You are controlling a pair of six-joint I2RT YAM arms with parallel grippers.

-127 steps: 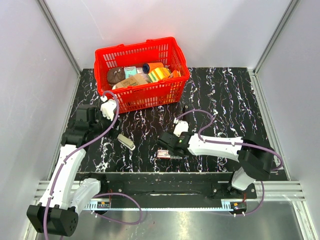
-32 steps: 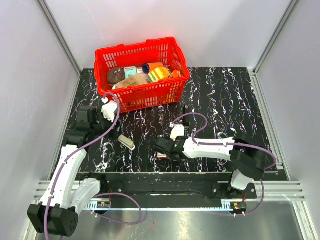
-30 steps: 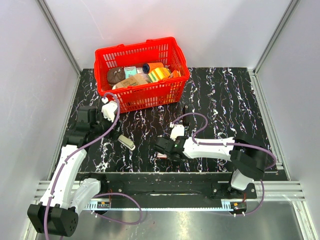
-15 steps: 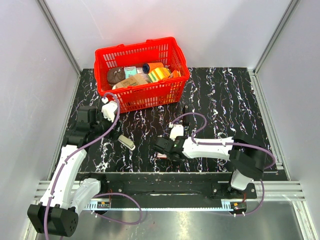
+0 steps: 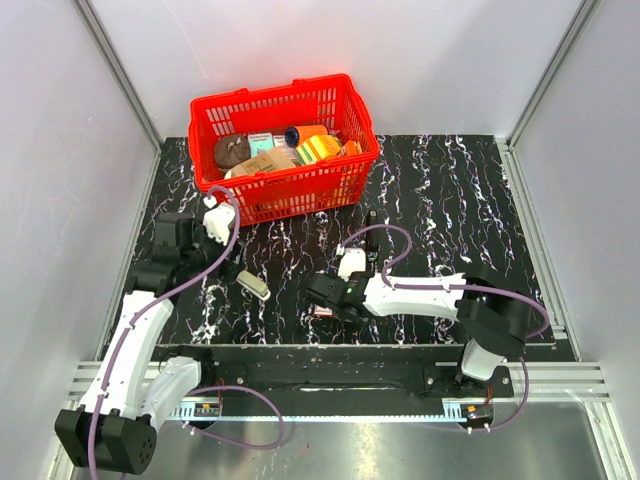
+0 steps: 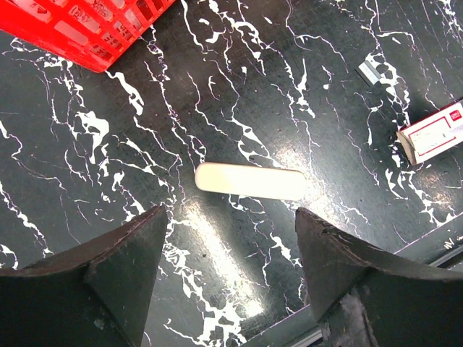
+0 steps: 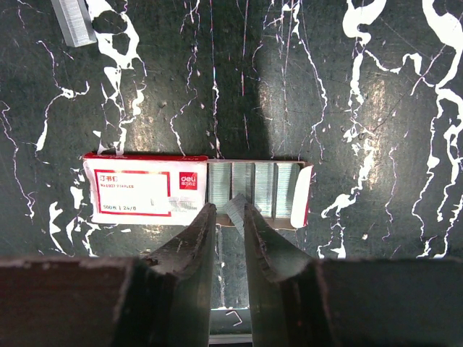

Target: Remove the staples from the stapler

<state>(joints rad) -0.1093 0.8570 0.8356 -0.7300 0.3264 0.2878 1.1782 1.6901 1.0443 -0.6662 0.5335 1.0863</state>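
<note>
Since four seconds ago the right arm has swung its wrist left and slightly toward the near edge of the table (image 5: pixel 470 190); within the last second it barely shifted. Left arm unchanged.

Right wrist view only: an open staple box (image 7: pixel 197 189), red-and-white sleeve slid left, tray of staple strips exposed on the right. The right gripper (image 7: pixel 228 217) has its fingertips at the near edge of the tray, jaws only narrowly apart, with a small strip of staples (image 7: pixel 236 205) between them; whether it is clamped or just released I cannot tell. A loose staple strip (image 7: pixel 74 19) lies at that view's far left.

Left wrist view only: a pale, cream-coloured stapler (image 6: pixel 249 181) lies flat on the table, clear dark surface all round it. The left gripper (image 6: pixel 228 267) hovers near it, jaws spread wide, holding nothing.

Top view: the stapler (image 5: pixel 253 285) sits near the left-front part of the table, well apart from the staple box. A red basket (image 5: pixel 284 150) of assorted items stands at the far left; the right half of the table is open. Right arm reaches low and leftward; left arm is folded upward along the left edge.
</note>
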